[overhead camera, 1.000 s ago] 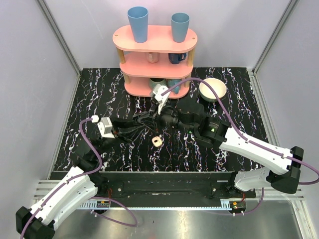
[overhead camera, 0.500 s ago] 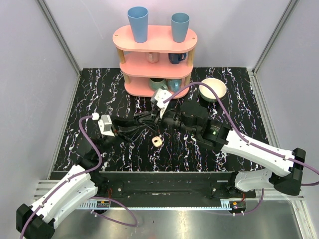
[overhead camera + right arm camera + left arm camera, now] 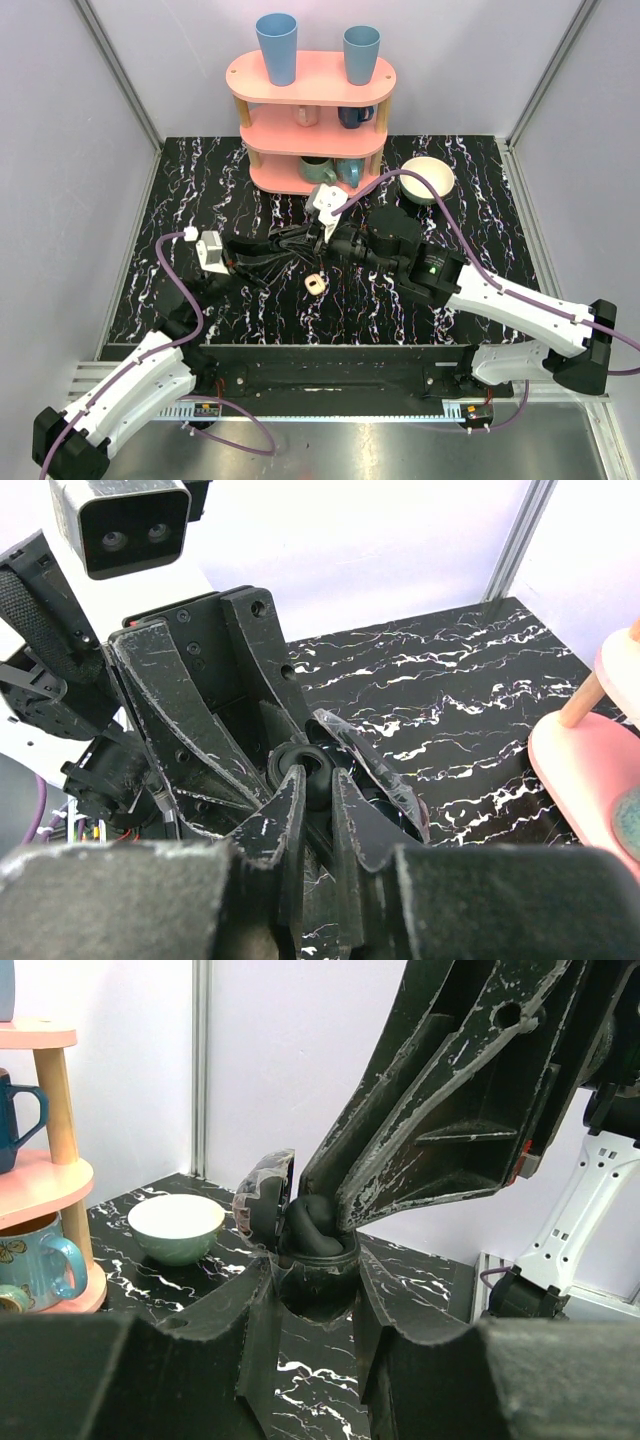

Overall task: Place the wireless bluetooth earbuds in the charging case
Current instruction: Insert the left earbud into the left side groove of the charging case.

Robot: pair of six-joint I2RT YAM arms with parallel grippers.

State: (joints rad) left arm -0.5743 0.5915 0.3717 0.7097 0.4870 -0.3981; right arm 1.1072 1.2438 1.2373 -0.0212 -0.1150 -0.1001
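Over the last second the right arm has drawn back slightly to the right. The left gripper [image 3: 315,1260], jaws clamped, holds the open black charging case [image 3: 318,1285] over the middle of the marbled surface [image 3: 200,200]. The right gripper [image 3: 315,780], jaws nearly together, pinches a dark earbud [image 3: 315,1223] in its hollow. Lilac walls surround the surface, and a pink shelf [image 3: 310,75] stands behind.

Pink three-tier shelf [image 3: 315,72] at rear of black white-veined table [image 3: 200,200], lavender walls behind. Two tall blue cups, left [image 3: 276,48] and right [image 3: 360,54], upright on top tier, well apart. Middle tier: pink mug [image 3: 306,115] beside dark blue mug [image 3: 351,116]. Bottom tier: teal mug [image 3: 316,170] beside light blue mug [image 3: 350,171]. Round cream bowl [image 3: 427,180] upright on table, just right of shelf, apart from it. Wooden posts join tiers. Aluminium frame posts run up rear corners.
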